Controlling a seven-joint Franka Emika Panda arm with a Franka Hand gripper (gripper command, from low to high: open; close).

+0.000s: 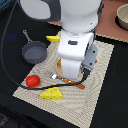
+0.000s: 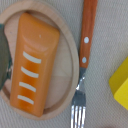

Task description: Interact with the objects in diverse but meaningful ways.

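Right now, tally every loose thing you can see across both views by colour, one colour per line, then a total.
Red: 1, tomato
Yellow: 2, cheese wedge, banana
Golden-brown: 1, bread loaf
Tan: 1, plate
Orange-handled: 1, fork
Dark grey: 1, frying pan
Pale: 1, bowl
Total: 8

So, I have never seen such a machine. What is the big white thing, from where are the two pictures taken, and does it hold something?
The big white thing is a robot arm. One picture comes from a camera standing apart; the other from a camera on the arm's wrist, looking straight down. On the woven mat lie a red tomato, a yellow cheese wedge and a banana. A small grey pan lies at the mat's edge. Under the arm is a round plate with a bread loaf on it and a fork beside it. The fingers are hidden in both pictures, so I cannot tell if they hold anything.
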